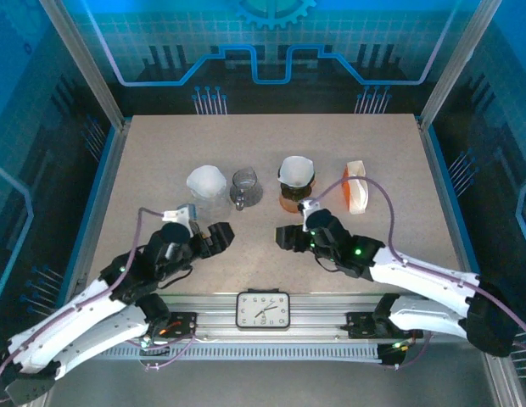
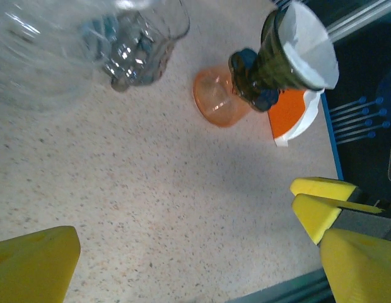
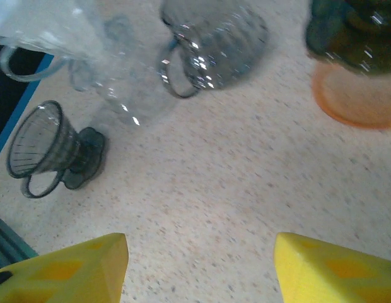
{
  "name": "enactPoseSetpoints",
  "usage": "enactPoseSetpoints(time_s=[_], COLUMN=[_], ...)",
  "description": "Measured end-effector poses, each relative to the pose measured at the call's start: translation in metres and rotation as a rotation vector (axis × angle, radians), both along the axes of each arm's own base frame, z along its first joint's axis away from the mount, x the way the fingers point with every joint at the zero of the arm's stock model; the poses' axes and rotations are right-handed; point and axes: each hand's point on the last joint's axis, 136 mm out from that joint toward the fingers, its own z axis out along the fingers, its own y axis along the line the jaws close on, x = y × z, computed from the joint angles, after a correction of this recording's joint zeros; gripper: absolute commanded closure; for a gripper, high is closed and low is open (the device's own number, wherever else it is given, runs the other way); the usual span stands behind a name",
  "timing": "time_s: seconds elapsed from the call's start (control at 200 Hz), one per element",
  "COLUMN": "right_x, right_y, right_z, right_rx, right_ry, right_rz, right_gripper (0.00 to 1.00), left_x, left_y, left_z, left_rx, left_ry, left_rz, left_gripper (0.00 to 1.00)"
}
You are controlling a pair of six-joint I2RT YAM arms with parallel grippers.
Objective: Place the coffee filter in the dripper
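Left gripper [image 1: 219,238]: jaws wide open and empty, well above the near desk [image 1: 254,259]. Right gripper [image 1: 285,238]: jaws open and empty, at its 3 o'clock. At 12 o'clock from the right gripper, the filter [image 2: 309,50] sits inside the dripper [image 2: 271,63].

Judged step: placement complete.

Next move: draw both arms clear without nudging the dripper, then check that the filter sits evenly.

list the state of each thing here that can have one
coffee filter: opened out, seated in the dripper
dripper: upright on the orange saucer, filter inside
glass mug: upright, looks empty
small clear dripper: upright, empty
left pincer: open, holding nothing
right pincer: open, holding nothing
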Motion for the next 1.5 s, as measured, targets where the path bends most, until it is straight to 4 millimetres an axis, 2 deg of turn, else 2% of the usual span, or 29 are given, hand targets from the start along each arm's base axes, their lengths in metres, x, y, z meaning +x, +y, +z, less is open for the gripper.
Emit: enactPoseSetpoints(time_s=[0.13,0.225,0.32,0.44,0.7,0.911,1.501], right_x=[0.010,0.022,0.034,0.046,0.075,0.092,0.121], right_y=[0.035,0.058,0.076,0.091,0.108,0.102,0.116], right_z=[0.026,0.035,0.034,0.020,-0.021,-0.050,-0.070], right_rx=[-0.036,-0.064,-0.108,-0.153,-0.219,-0.247,-0.193], right_ry=[-0.053,-0.068,-0.077,-0.062,-0.003,0.048,0.033], right_rz=[0.041,0.036,0.004,-0.052,-0.137,-0.194,-0.230], right_gripper=[0.36,0.37,0.37,0.37,0.37,0.38,0.39], left_x=[-0.006,-0.010,-0.013,-0.015,-0.020,-0.025,-0.031], left_y=[0.018,0.026,0.030,0.034,0.041,0.045,0.054], left_z=[0.012,0.011,0.004,-0.002,0.002,-0.008,-0.002], left_rx=[-0.025,-0.025,-0.014,-0.002,-0.022,-0.036,-0.049], left_ry=[-0.063,-0.078,-0.078,-0.073,-0.104,-0.118,-0.169], left_rz=[0.039,0.051,0.055,0.059,0.063,0.063,0.060], left_gripper=[0.01,0.01,0.01,0.01,0.01,0.01,0.01])
